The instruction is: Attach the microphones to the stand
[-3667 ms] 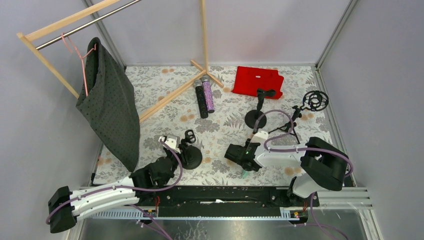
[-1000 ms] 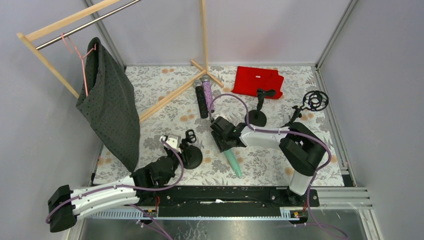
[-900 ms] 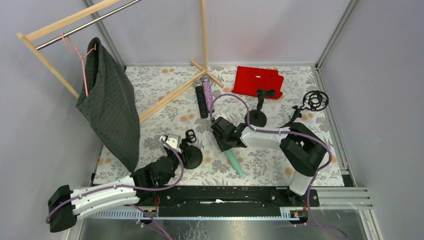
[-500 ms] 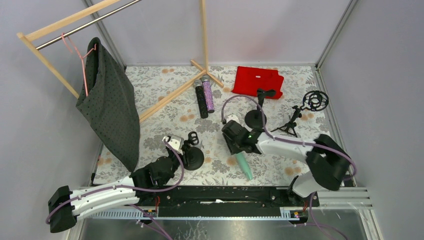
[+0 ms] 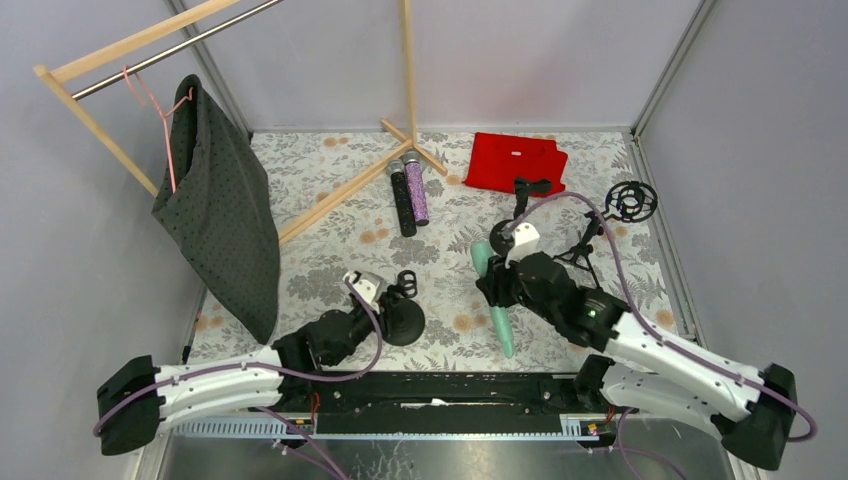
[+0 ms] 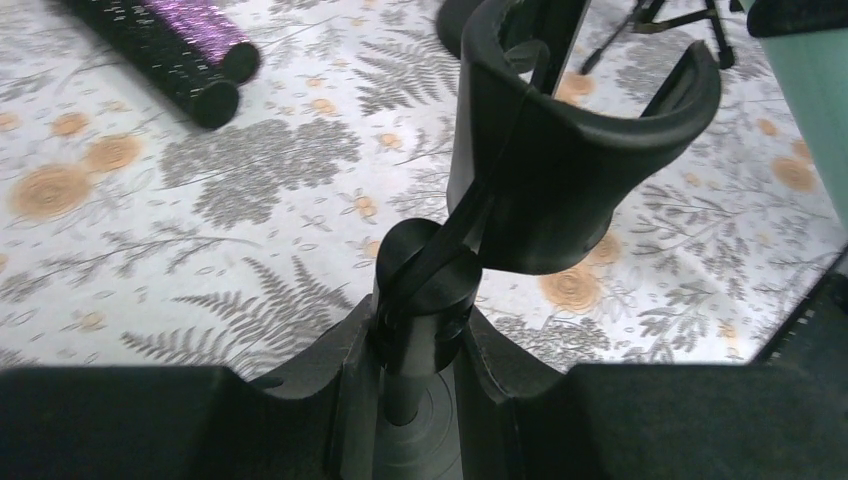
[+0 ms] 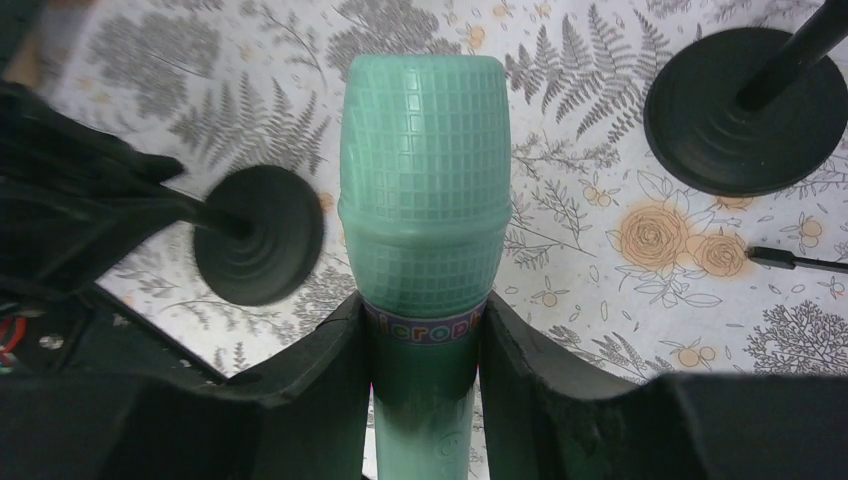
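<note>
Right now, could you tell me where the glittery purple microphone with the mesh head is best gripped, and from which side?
Probably mid-handle, from straight above: the glittery purple microphone lies flat on the floral tablecloth. Close across the handle; the black microphone with the silver mesh head lies close alongside, so that side is tight.

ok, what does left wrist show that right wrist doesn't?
Only left wrist: the black microphone and purple microphone lying side by side, and the clip of the stand gripped in the left tool. Only right wrist: the gridded head of the mint-green microphone, gripped in the right tool. Both: the floral cloth, that stand's round base, and an edge of the mint-green microphone.
</note>
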`<act>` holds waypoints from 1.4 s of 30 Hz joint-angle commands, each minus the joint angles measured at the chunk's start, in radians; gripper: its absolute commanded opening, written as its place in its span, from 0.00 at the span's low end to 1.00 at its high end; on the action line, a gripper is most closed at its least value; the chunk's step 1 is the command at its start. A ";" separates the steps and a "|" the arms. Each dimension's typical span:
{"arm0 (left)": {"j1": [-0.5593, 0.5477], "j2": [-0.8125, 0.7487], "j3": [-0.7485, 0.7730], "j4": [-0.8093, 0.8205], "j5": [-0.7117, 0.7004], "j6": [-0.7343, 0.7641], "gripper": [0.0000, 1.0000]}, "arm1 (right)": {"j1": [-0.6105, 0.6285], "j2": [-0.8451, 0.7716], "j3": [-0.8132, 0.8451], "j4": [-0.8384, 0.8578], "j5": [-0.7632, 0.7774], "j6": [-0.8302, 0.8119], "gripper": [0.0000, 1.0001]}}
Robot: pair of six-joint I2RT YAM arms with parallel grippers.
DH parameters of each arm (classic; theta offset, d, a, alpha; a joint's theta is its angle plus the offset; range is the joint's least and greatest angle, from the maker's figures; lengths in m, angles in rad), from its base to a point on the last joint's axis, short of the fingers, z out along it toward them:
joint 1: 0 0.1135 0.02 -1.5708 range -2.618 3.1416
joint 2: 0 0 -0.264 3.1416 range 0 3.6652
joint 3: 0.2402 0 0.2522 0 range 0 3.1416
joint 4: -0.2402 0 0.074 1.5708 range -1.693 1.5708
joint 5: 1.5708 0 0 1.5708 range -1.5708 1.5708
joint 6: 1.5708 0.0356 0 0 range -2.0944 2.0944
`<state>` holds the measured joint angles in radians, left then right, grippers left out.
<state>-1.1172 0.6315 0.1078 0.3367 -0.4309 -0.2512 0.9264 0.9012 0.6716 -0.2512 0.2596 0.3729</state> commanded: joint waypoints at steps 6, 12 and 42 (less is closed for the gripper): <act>-0.001 0.292 0.071 0.465 0.193 -0.006 0.03 | -0.003 -0.176 -0.046 0.051 -0.004 0.044 0.00; -0.001 0.413 0.118 0.514 0.196 0.012 0.25 | -0.003 -0.273 -0.108 0.096 0.025 0.090 0.00; -0.001 0.385 -0.078 0.826 0.171 0.201 0.54 | -0.003 -0.261 -0.146 0.466 -0.038 -0.103 0.00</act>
<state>-1.1175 0.9913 0.0414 1.0069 -0.2508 -0.0841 0.9264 0.6327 0.5449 0.0113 0.2695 0.3252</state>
